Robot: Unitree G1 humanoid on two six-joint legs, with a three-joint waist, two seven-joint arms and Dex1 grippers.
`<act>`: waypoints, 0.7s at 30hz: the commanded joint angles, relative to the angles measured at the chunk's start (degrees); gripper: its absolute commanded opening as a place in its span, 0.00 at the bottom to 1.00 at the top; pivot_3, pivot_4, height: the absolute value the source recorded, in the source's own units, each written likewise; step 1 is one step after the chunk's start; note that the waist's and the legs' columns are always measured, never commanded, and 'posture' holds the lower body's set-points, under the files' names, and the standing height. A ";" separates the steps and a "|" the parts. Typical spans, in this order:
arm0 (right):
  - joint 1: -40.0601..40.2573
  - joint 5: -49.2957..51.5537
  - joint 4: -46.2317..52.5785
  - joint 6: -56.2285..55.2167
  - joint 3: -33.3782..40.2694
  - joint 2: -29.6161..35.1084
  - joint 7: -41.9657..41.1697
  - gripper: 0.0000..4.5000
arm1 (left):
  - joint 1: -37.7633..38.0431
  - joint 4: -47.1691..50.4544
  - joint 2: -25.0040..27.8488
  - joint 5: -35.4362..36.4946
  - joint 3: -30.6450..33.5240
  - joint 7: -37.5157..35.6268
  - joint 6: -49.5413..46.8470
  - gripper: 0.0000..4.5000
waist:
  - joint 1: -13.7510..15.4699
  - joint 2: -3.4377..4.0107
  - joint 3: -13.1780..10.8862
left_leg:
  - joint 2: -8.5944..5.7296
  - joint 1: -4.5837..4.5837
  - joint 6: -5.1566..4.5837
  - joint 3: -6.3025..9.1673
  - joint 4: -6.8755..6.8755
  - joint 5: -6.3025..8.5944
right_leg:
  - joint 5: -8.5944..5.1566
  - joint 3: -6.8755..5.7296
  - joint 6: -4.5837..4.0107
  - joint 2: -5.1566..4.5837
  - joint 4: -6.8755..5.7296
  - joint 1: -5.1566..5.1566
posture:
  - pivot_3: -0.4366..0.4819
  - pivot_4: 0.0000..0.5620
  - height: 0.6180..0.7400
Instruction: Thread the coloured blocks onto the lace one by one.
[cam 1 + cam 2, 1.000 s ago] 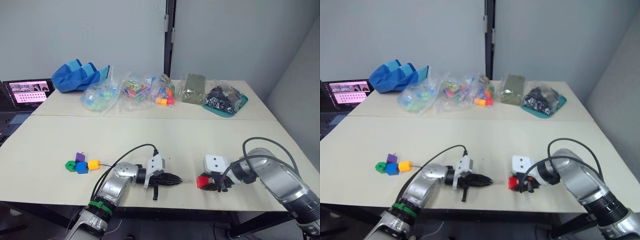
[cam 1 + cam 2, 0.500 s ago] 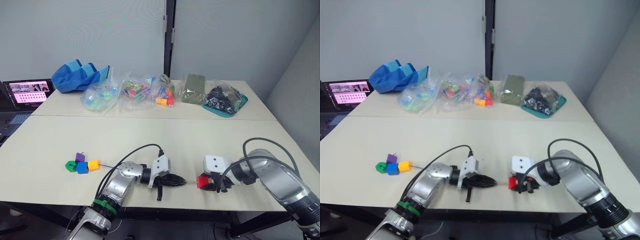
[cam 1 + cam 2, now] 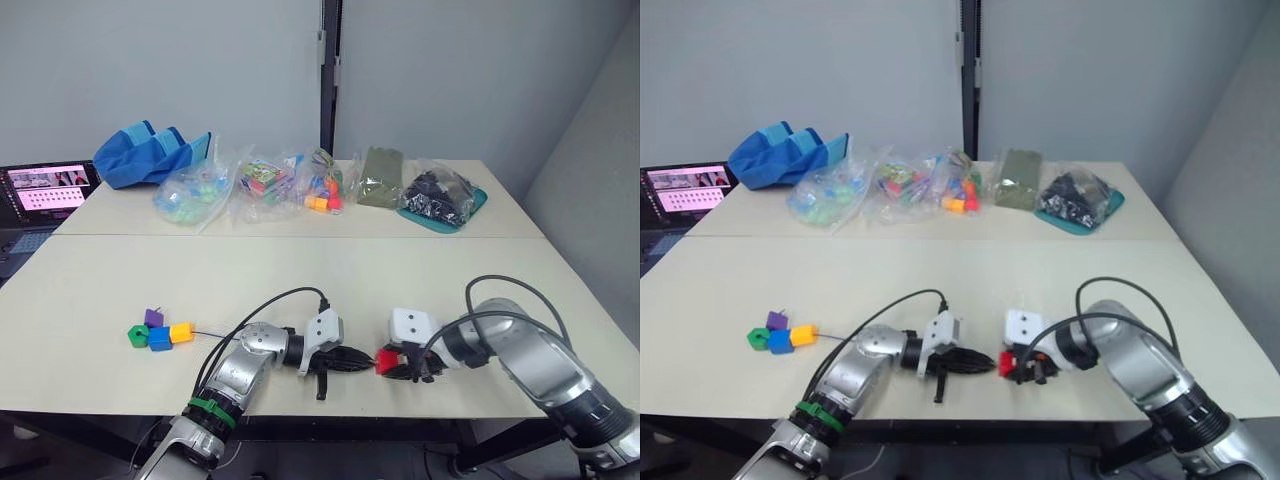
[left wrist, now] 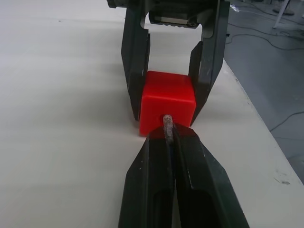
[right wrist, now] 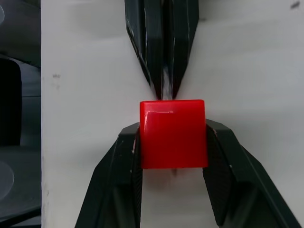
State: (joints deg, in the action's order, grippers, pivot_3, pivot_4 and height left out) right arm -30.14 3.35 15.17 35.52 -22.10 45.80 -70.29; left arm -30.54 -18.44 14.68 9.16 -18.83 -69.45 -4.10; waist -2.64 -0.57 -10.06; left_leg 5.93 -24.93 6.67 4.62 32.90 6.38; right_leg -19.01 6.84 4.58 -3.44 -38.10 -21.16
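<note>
Near the counter's (image 3: 420, 290) front edge the right hand (image 5: 173, 142) is clenched on the red block (image 4: 167, 100) while the left hand (image 4: 172, 137), closed on the lace tip (image 4: 167, 124), holds it against the block's face, the other blocks (image 3: 158, 331) lying well apart to the left

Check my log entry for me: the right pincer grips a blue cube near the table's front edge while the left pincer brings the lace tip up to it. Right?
Not quite. The cube in the right pincer is red, not blue, as the right wrist view shows. The rest holds: it sits near the table's front edge, and the left pincer brings the lace tip up to it.
</note>
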 commanded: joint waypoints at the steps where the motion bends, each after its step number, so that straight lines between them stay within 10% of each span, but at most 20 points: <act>1: -1.30 0.40 0.59 0.69 -1.88 -2.61 0.63 0.26 | -0.12 2.02 0.57 0.56 0.36 -0.03 -0.68 0.00 | -0.01 0.00 0.00 | 0.00 0.00 0.00 0.01 0.00 0.00 | 0.00 0.00 0.00 0.00 0.00 0.00 | 0.48 0.27 1.00; 6: -1.82 -0.64 -1.35 -0.03 -2.56 -3.73 0.94 0.26 | 0.23 4.09 1.86 2.62 0.71 -0.63 -7.09 0.00 | -0.03 -0.02 0.01 | 0.00 0.02 0.00 0.01 0.00 0.00 | 0.00 0.00 0.00 0.00 0.00 0.01 | 0.48 0.27 1.00; 14: -1.07 -0.63 -1.81 -0.09 -1.76 -4.64 1.78 0.26 | 0.04 10.04 10.00 2.46 1.36 -3.76 -8.01 0.59 | -0.35 -0.03 0.02 | 0.02 0.10 0.00 0.01 -0.05 0.00 | 0.00 0.03 -0.01 0.03 -0.03 0.04 | 0.48 0.27 1.00; 21: -0.88 -0.85 -2.39 -0.64 -1.79 -5.01 2.43 0.26 | -1.57 4.48 12.17 -2.93 0.02 -1.99 0.28 0.59 | -0.04 -0.04 0.03 | 0.02 0.10 0.00 0.01 -0.03 0.00 | 0.00 0.02 -0.01 0.02 -0.02 0.06 | 0.48 0.27 1.00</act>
State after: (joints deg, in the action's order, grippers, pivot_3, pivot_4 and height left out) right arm -31.45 2.52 12.90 35.14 -22.78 41.49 -68.47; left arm -30.96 -12.84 27.14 7.64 -18.86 -72.81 -6.04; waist -2.68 -0.62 -10.03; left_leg 5.95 -24.83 6.67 4.63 32.86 6.38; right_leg -19.01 6.86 4.58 -3.41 -38.12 -21.10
